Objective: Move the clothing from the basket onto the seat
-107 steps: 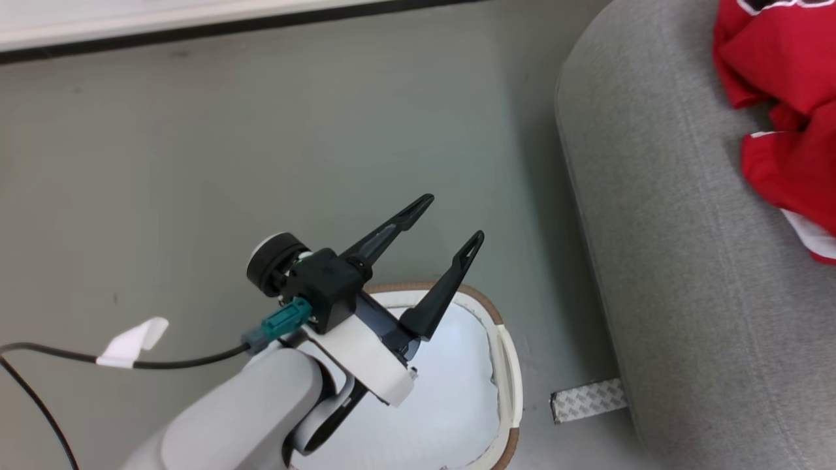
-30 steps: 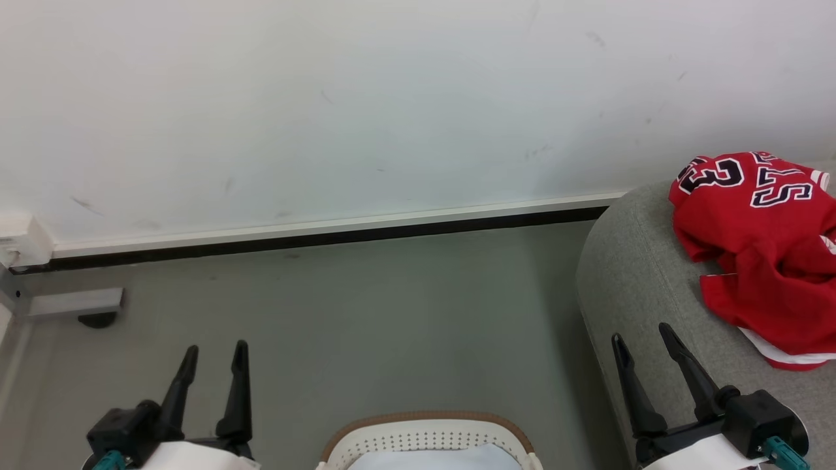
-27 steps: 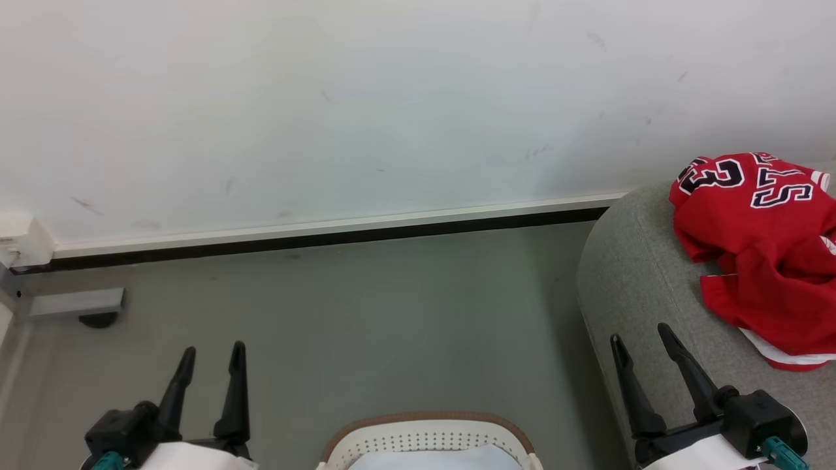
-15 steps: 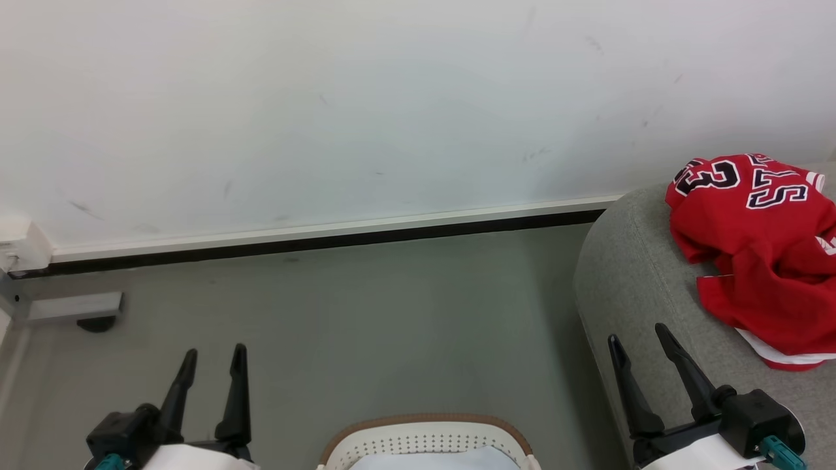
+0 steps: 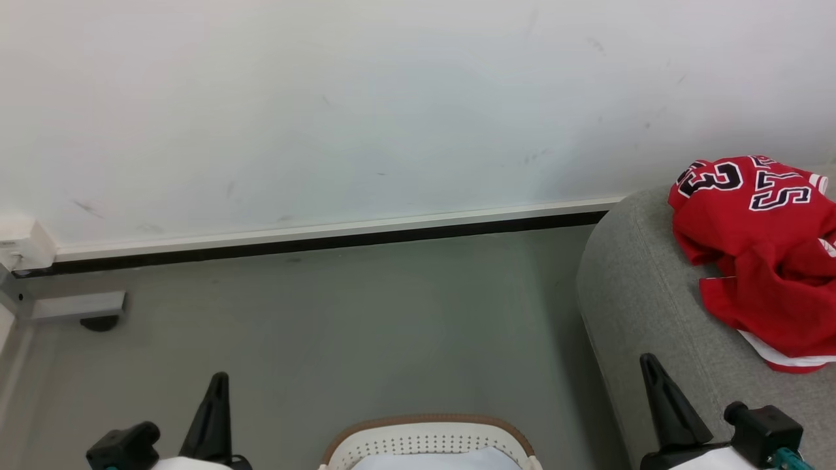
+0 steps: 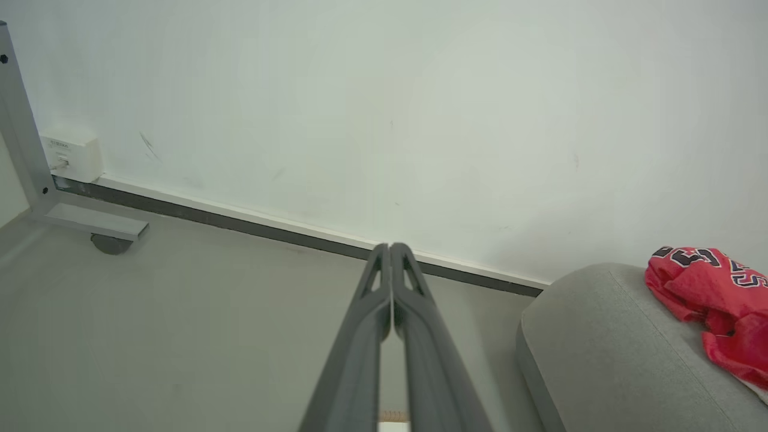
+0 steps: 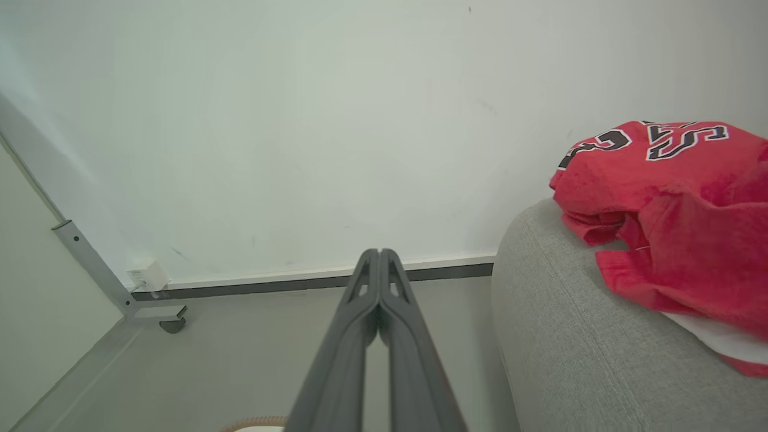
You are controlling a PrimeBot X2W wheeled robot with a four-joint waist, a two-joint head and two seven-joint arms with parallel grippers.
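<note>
The left gripper (image 6: 390, 247) and the right gripper (image 7: 378, 252) have dark, matt fingers that look like plastic. Right of the right gripper, the seat (image 5: 640, 294) is grey woven cloth, a bit rough. The clothing (image 5: 764, 261) on it is soft, crinkled red cloth. Between the grippers, the basket (image 5: 428, 440) is white plastic with tiny holes and a brown woven-look rim. The floor (image 5: 359, 313) is smooth and grey.

Crumpled red clothing (image 5: 764, 261) on grey seat (image 5: 643, 294), white basket (image 5: 428, 444) on floor beside

Head camera looks forward, down — wrist cameras sit lower, facing wall (image 6: 420, 120); all share seat (image 5: 640, 287).
</note>
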